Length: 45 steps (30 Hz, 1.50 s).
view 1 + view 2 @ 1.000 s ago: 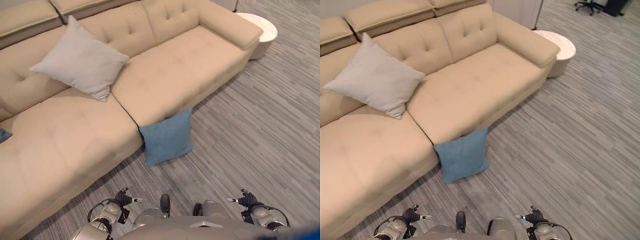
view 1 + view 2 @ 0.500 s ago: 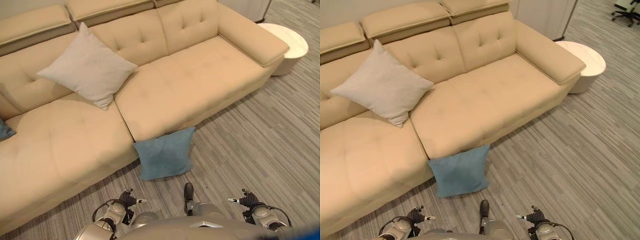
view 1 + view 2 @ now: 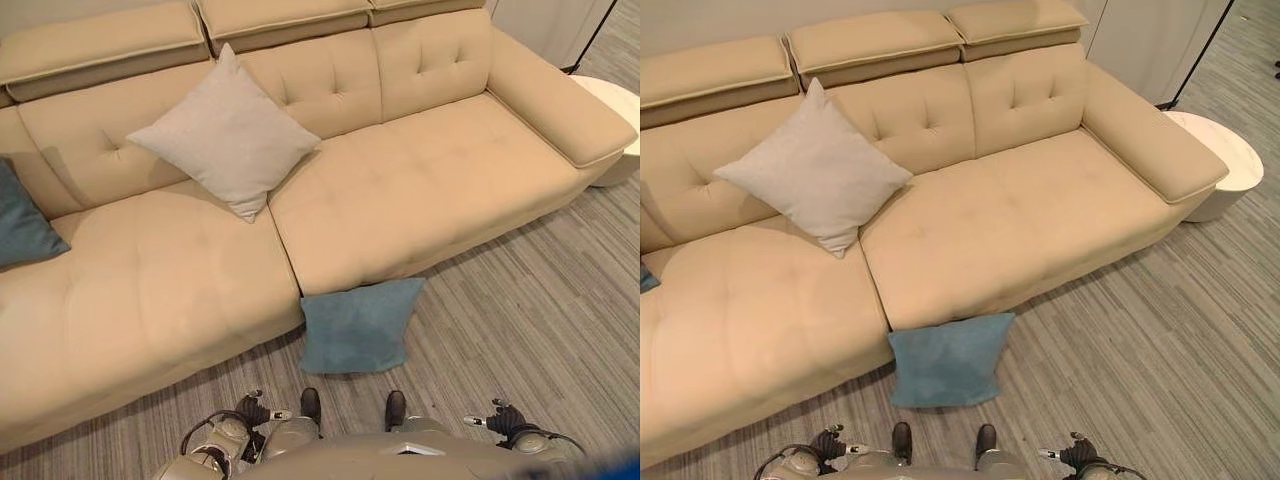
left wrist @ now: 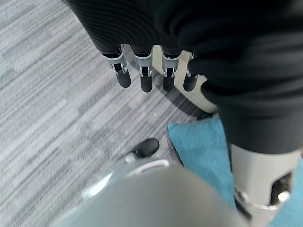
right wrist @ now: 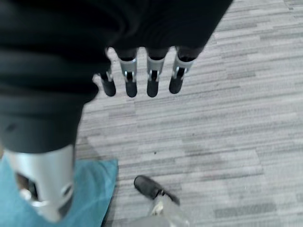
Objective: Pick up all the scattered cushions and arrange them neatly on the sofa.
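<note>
Grey striped carpet [image 3: 1120, 340] runs up to a beige sofa [image 3: 1020, 220], and against the sofa's front edge, where two seats meet, leans a blue cushion [image 3: 945, 362], soft, square and slightly slumped. A pale grey cushion [image 3: 812, 165] rests against the backrest; another blue cushion [image 3: 20, 220] lies at the sofa's left end. The left hand [image 4: 142, 78] and right hand [image 5: 142, 80] hang empty, fingers straight. The robot should crouch and grip the floor cushion by opposite edges.
</note>
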### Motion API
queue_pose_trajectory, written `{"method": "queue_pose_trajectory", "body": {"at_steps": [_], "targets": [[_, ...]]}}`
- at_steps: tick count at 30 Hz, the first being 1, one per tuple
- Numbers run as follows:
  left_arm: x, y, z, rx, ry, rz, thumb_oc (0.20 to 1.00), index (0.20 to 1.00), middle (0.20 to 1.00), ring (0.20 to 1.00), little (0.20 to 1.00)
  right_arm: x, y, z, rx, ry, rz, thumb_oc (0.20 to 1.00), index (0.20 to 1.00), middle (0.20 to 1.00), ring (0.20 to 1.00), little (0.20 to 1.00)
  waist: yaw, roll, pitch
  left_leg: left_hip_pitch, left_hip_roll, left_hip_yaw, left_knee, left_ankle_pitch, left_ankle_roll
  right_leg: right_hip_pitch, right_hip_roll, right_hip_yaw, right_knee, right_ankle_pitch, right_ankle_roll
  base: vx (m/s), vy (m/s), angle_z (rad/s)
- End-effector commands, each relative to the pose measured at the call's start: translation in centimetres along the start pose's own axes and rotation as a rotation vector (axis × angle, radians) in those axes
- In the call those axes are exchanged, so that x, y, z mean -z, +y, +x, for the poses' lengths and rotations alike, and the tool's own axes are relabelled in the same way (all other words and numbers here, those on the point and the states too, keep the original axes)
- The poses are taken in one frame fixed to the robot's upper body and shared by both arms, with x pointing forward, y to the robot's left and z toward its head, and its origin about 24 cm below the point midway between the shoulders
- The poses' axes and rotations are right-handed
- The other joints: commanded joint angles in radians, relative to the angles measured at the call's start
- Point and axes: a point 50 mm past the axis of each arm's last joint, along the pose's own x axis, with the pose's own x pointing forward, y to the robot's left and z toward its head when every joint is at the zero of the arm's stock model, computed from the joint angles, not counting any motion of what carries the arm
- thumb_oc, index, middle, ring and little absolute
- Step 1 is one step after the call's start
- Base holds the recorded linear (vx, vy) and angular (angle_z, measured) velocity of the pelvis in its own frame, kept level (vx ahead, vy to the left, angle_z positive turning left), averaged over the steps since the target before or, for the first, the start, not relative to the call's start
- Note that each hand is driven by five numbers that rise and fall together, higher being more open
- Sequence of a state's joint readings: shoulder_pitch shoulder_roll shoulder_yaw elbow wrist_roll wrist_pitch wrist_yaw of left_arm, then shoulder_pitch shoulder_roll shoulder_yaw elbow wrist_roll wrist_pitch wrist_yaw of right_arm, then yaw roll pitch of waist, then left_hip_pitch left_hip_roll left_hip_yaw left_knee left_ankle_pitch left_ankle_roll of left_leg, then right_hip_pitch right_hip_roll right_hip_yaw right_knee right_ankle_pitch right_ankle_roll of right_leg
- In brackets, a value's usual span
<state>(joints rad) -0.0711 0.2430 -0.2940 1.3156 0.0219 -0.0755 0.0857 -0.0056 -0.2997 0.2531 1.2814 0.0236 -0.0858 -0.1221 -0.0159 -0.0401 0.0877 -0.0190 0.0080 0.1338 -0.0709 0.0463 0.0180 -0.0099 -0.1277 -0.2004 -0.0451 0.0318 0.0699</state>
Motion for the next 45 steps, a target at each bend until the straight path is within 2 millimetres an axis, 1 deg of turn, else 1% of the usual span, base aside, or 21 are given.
{"method": "queue_pose_trajectory", "body": {"at_steps": [1, 6, 7, 9, 10, 12, 13, 15, 16, 17, 20, 23, 26, 27, 30, 35, 36, 42, 43, 44, 45], "targets": [[-1.6, 1.7, 0.3, -0.047, -0.046, -0.008, 1.0, 1.0, 1.0, 1.0, 1.0, -3.5, -0.7, 0.6, 0.021, -0.09, -0.021, 1.0, 1.0, 1.0, 1.0, 1.0, 0.005, -0.027, 0.016, -0.086, 0.013, -0.023, 0.131, -0.087, -0.045, -0.016, -0.002, 0.054, 0.039, -0.057, 0.066, 0.03, 0.12, -0.2], [-3.8, 3.5, 0.4, -0.12, -0.124, -0.132, 1.0, 1.0, 1.0, 1.0, 1.0, -6.0, -1.9, 0.7, 0.072, -0.164, 0.01, 1.0, 1.0, 1.0, 1.0, 1.0, 0.008, -0.029, 0.046, -0.176, 0.005, -0.02, 0.152, -0.086, -0.044, -0.114, -0.02, 0.057, 0.058, -0.04, 0.072, -0.09, 0.04, -0.05], [-6.2, 4.4, 0.4, -0.162, -0.209, -0.205, 1.0, 1.0, 1.0, 1.0, 1.0, -8.4, -2.8, 0.7, 0.114, -0.24, 0.042, 1.0, 1.0, 1.0, 1.0, 1.0, 0.007, -0.029, 0.085, -0.243, 0.002, -0.02, 0.173, -0.075, -0.048, -0.184, -0.024, 0.058, 0.08, -0.028, 0.069, -0.28, 0.001, 0.07], [-8.3, 5.2, 0.2, -0.196, -0.284, -0.266, 1.0, 1.0, 1.0, 1.0, 1.0, -10.5, -3.6, 0.5, 0.155, -0.309, 0.065, 1.0, 1.0, 1.0, 1.0, 1.0, 0.006, -0.025, 0.106, -0.303, 0.002, -0.02, 0.19, -0.067, -0.053, -0.251, -0.026, 0.059, 0.1, -0.017, 0.064, -0.25, -0.004, -0.02], [-10.7, 6.0, -0.2, -0.229, -0.373, -0.327, 1.0, 1.0, 1.0, 1.0, 1.0, -13.0, -4.4, 0.1, 0.193, -0.389, 0.1, 1.0, 1.0, 1.0, 1.0, 1.0, 0.002, -0.023, 0.129, -0.365, 0.001, -0.018, 0.204, -0.053, -0.057, -0.318, -0.029, 0.053, 0.118, -0.004, 0.06, -0.22, -0.017, -0.09], [-13.7, 6.8, -0.9, -0.259, -0.481, -0.384, 1.0, 1.0, 1.0, 1.0, 1.0, -15.9, -5.2, -0.6, 0.239, -0.483, 0.144, 1.0, 1.0, 1.0, 1.0, 1.0, 0.001, -0.018, 0.152, -0.436, 0.004, -0.014, 0.223, -0.041, -0.064, -0.397, -0.031, 0.051, 0.141, 0.004, 0.057, -0.22, -0.023, -0.14], [-16.5, 7.4, -1.7, -0.272, -0.575, -0.427, 1.0, 1.0, 1.0, 1.0, 1.0, -18.5, -6.0, -1.4, 0.28, -0.565, 0.19, 1.0, 1.0, 1.0, 1.0, 1.0, -0.001, -0.013, 0.169, -0.504, 0.013, -0.018, 0.232, -0.024, -0.07, -0.463, -0.034, 0.051, 0.151, 0.009, 0.056, -0.22, -0.018, -0.07], [-19.3, 8.1, -2.8, -0.29, -0.665, -0.467, 1.0, 1.0, 1.0, 1.0, 1.0, -21.4, -6.8, -2.5, 0.315, -0.658, 0.242, 1.0, 1.0, 1.0, 1.0, 1.0, -0.003, -0.005, 0.185, -0.574, 0.02, -0.019, 0.239, -0.009, -0.075, -0.541, -0.036, 0.053, 0.165, 0.016, 0.056, -0.14, -0.035, 0.0], [-20.8, 8.3, -3.4, -0.287, -0.714, -0.482, 1.0, 1.0, 1.0, 1.0, 1.0, -22.4, -7.1, -2.9, 0.331, -0.684, 0.264, 1.0, 1.0, 1.0, 1.0, 1.0, -0.003, 0.002, 0.191, -0.604, 0.027, -0.031, 0.248, -0.028, -0.087, -0.571, -0.033, 0.054, 0.178, -0.008, 0.061, -0.08, -0.058, -0.03], [-23.4, 9.0, -4.6, -0.303, -0.796, -0.509, 1.0, 1.0, 1.0, 1.0, 1.0, -25.0, -8.0, -4.2, 0.364, -0.769, 0.31, 1.0, 1.0, 1.0, 1.0, 1.0, -0.003, 0.011, 0.202, -0.668, 0.031, -0.038, 0.246, -0.012, -0.095, -0.647, -0.034, 0.056, 0.196, -0.006, 0.06, -0.07, -0.06, -0.05], [-28.2, 10.5, -7.8, -0.344, -0.963, -0.544, 1.0, 1.0, 1.0, 1.0, 1.0, -29.4, -10.6, -7.2, 0.451, -0.909, 0.424, 1.0, 1.0, 1.0, 1.0, 1.0, -0.006, 0.032, 0.224, -0.804, 0.04, -0.053, 0.248, 0.019, -0.111, -0.808, -0.041, 0.063, 0.247, -0.008, 0.059, -0.1, -0.049, 0.0], [-31.4, 11.4, -10.5, -0.399, -1.072, -0.573, 1.0, 1.0, 1.0, 1.0, 1.0, -32.7, -12.4, -10.1, 0.51, -1.022, 0.544, 1.0, 1.0, 1.0, 1.0, 1.0, -0.004, 0.048, 0.237, -0.901, 0.044, -0.063, 0.236, 0.043, -0.125, -0.918, -0.047, 0.066, 0.274, -0.012, 0.063, -0.04, -0.085, 0.02], [-32.7, 11.5, -11.8, -0.417, -1.118, -0.603, 1.0, 1.0, 1.0, 1.0, 1.0, -33.8, -13.0, -11.4, 0.533, -1.064, 0.589, 1.0, 1.0, 1.0, 1.0, 1.0, -0.005, 0.055, 0.242, -0.942, 0.045, -0.066, 0.227, 0.055, -0.13, -0.962, -0.05, 0.065, 0.283, -0.018, 0.064, -0.01, -0.049, 0.05], [-33.9, 11.5, -13.3, -0.426, -1.188, -0.634, 1.0, 1.0, 1.0, 1.0, 1.0, -34.9, -13.5, -12.6, 0.551, -1.11, 0.61, 1.0, 1.0, 1.0, 1.0, 1.0, -0.001, 0.063, 0.251, -0.975, 0.047, -0.069, 0.22, 0.062, -0.131, -1.002, -0.051, 0.068, 0.294, -0.023, 0.066, 0.0, -0.067, 0.08], [-35.1, 11.3, -14.9, -0.412, -1.253, -0.67, 1.0, 1.0, 1.0, 1.0, 1.0, -36.1, -14.1, -14.1, 0.561, -1.164, 0.628, 1.0, 1.0, 1.0, 1.0, 1.0, 0.002, 0.069, 0.258, -1.026, 0.043, -0.075, 0.223, 0.063, -0.13, -1.059, -0.052, 0.073, 0.314, -0.027, 0.07, 0.0, -0.053, 0.11], [-37.4, 11.7, -17.8, -0.366, -1.342, -0.722, 1.0, 1.0, 1.0, 1.0, 1.0, -39.1, -15.6, -18.3, 0.554, -1.301, 0.662, 1.0, 1.0, 1.0, 1.0, 1.0, 0.004, 0.084, 0.284, -1.12, 0.041, -0.08, 0.232, 0.072, -0.126, -1.162, -0.053, 0.088, 0.341, -0.035, 0.073, 0.02, -0.029, 0.04], [-38.6, 12.0, -19.4, -0.346, -1.393, -0.709, 1.0, 1.0, 1.0, 1.0, 1.0, -40.3, -16.2, -20.1, 0.546, -1.351, 0.654, 1.0, 1.0, 1.0, 1.0, 1.0, 0.008, 0.09, 0.3, -1.15, 0.037, -0.083, 0.233, 0.076, -0.122, -1.201, -0.05, 0.09, 0.358, -0.041, 0.074, 0.03, -0.016, 0.05], [-41.3, 12.0, -23.3, -0.311, -1.506, -0.659, 1.0, 1.0, 1.0, 1.0, 1.0, -42.6, -16.1, -23.6, 0.491, -1.459, 0.614, 1.0, 1.0, 1.0, 1.0, 1.0, 0.012, 0.093, 0.32, -1.225, 0.031, -0.094, 0.262, 0.078, -0.111, -1.281, -0.042, 0.097, 0.406, -0.05, 0.074, 0.03, -0.028, 0.06], [-41.8, 11.8, -24.3, -0.307, -1.534, -0.641, 1.0, 1.0, 1.0, 1.0, 1.0, -43.2, -15.9, -24.5, 0.473, -1.482, 0.602, 1.0, 1.0, 1.0, 1.0, 1.0, 0.013, 0.093, 0.323, -1.237, 0.031, -0.095, 0.269, 0.078, -0.11, -1.294, -0.04, 0.098, 0.417, -0.052, 0.073, 0.02, -0.038, 0.05], [-43.1, 11.0, -26.3, -0.268, -1.587, -0.589, 1.0, 1.0, 1.0, 1.0, 1.0, -44.6, -14.8, -26.5, 0.41, -1.546, 0.552, 1.0, 1.0, 1.0, 1.0, 1.0, 0.015, 0.091, 0.32, -1.269, 0.03, -0.102, 0.283, 0.08, -0.107, -1.32, -0.034, 0.1, 0.426, -0.051, 0.073, 0.02, -0.038, 0.04], [-43.2, 11.0, -26.3, -0.268, -1.588, -0.59, 1.0, 1.0, 1.0, 1.0, 1.0, -44.6, -14.8, -26.6, 0.41, -1.547, 0.552, 1.0, 1.0, 1.0, 1.0, 1.0, 0.015, 0.091, 0.32, -1.271, 0.03, -0.102, 0.284, 0.079, -0.107, -1.322, -0.034, 0.1, 0.427, -0.051, 0.073, 0.03, -0.03, 0.03]]}}
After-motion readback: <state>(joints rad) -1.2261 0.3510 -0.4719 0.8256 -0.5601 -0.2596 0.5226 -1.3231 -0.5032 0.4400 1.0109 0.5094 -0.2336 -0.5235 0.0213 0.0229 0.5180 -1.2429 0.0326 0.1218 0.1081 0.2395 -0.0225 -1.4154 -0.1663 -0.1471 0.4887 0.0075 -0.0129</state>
